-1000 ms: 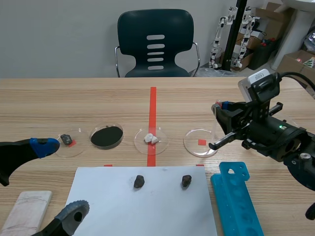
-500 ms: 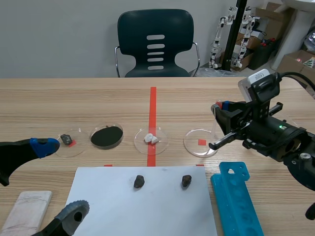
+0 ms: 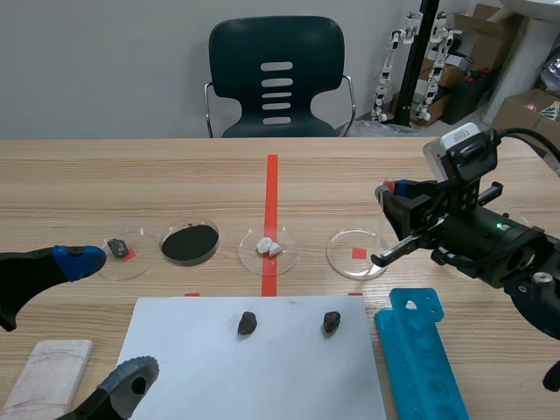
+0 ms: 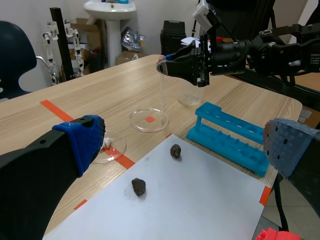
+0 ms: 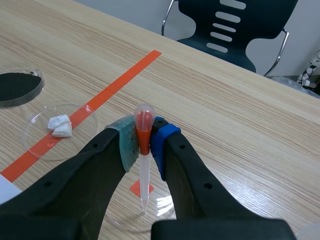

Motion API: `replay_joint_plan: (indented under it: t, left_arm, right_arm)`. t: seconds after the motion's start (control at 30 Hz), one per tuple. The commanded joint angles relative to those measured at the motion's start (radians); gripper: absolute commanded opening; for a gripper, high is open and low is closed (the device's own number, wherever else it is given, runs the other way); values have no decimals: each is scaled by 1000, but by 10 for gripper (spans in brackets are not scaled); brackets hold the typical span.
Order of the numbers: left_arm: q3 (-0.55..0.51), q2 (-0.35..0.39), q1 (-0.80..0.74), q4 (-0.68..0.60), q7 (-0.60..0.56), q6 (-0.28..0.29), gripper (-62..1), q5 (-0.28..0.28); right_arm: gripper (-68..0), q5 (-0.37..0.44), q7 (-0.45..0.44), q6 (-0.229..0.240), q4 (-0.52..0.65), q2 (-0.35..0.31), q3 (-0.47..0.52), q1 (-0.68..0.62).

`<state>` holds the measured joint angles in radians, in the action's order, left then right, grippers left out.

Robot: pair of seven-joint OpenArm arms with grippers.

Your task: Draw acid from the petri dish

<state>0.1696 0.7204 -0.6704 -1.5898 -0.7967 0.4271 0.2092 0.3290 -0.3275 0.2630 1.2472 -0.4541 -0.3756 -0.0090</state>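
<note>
Drawing seemed the step in hand. In the scene view the right claw (image 3: 391,191) pinched a dropper (image 3: 382,223) upright over the clear petri dish (image 3: 357,254) on the desk (image 3: 175,175); the left claw (image 3: 105,319) hung spread, well apart. The left wrist view put the dropper's tip down at the dish. The right wrist view showed the pads clamping its orange neck below the bulb; the next move probably called for squeezing and releasing that bulb. Nothing differed from the earlier frames.

We note bright, even light fr. above; soft short shadows under a stone (image 3: 248,323) on white sheet (image 3: 175,350); mild sheen nr table (image 3: 131,166) far edge.
</note>
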Motion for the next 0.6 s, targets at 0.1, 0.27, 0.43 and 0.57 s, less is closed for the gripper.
replay_joint_plan:
  t: [0.1, 0.27, 0.43, 0.57]
  left_arm:
    - [-3, -5, -2, -12, -16, 2, 14, 7]
    - [-3, -5, -2, -12, -16, 2, 14, 7]
    - [-3, -5, -2, -12, -16, 2, 14, 7]
    - [-3, -5, -2, -12, -16, 2, 14, 7]
  right_arm:
    - [-611, 11, -15, 0, 5, 0, 1, 23]
    - [-611, 11, -15, 0, 5, 0, 1, 23]
    - [-611, 11, -15, 0, 5, 0, 1, 23]
    - [-611, 11, -26, 0, 5, 0, 1, 23]
